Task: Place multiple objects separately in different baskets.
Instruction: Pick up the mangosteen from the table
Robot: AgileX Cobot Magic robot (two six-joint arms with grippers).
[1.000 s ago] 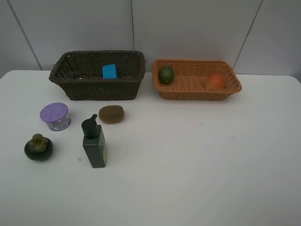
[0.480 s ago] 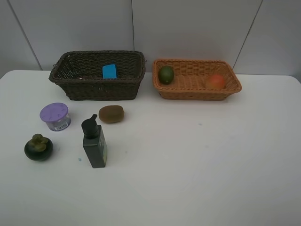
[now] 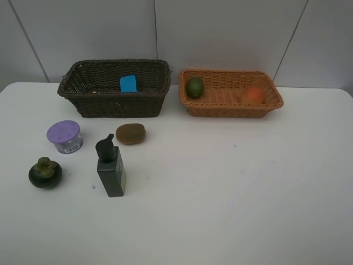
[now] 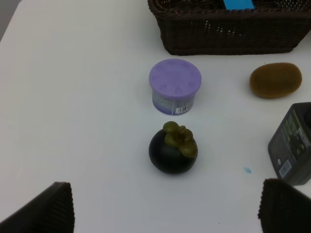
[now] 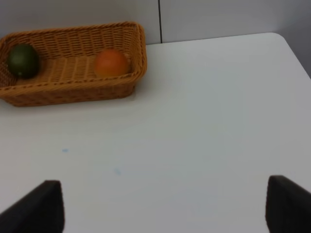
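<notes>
A white table (image 3: 231, 199) stands against a pale panelled wall (image 3: 220, 33). The left gripper (image 4: 165, 208) hangs over the table with its two dark fingers (image 4: 46, 208) spread wide and nothing between them; in its wrist view the mangosteen (image 4: 173, 151) lies just ahead of the gap, upright with its green cap on top, and the purple-lidded jar (image 4: 175, 86) stands close beyond it, apart from it. The right gripper (image 5: 163, 206) is likewise spread wide and holds nothing, over bare table, with the tan basket (image 5: 73, 92) well ahead of it. Neither gripper shows in the high view. There the mangosteen sits at the lower left of the frame, the jar a little above it, and the bottle (image 3: 111, 168) stands upright to their right, with the kiwi (image 3: 130, 133) near it, just above its pump. The dark basket (image 3: 110, 105) fills the upper left, the blue eraser (image 3: 128, 84) standing by its front rim. The tan basket lies beside it at the upper right, close but apart, with the green fruit (image 3: 194, 87) at its left end and the orange fruit (image 3: 253, 95) towards its right end.
</notes>
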